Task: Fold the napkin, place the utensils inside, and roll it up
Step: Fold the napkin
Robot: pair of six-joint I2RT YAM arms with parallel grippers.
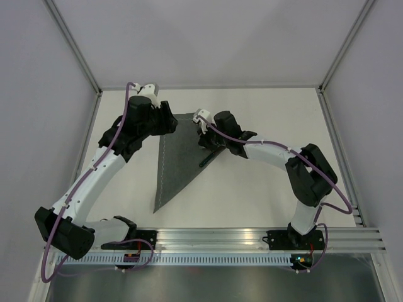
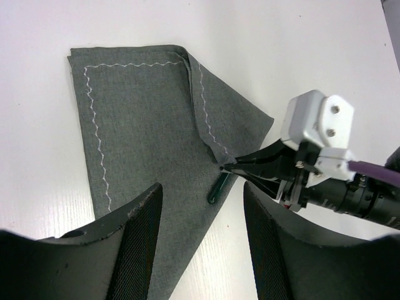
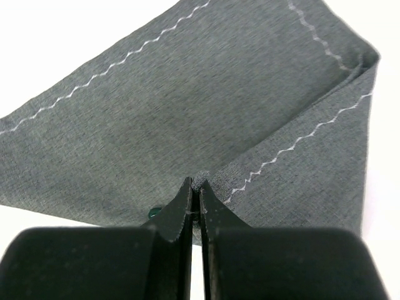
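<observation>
napkin (image 1: 178, 157): one, folded; one utensil (image 2: 218, 188); right gripper (image 3: 195, 187) pinching corner.

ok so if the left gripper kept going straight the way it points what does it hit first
Most likely the napkin, beside the dark green utensil tip poking from its fold, though depth is unclear. The left gripper hangs open over that spot; the right gripper, shut on the folded edge, sits aside.
</observation>
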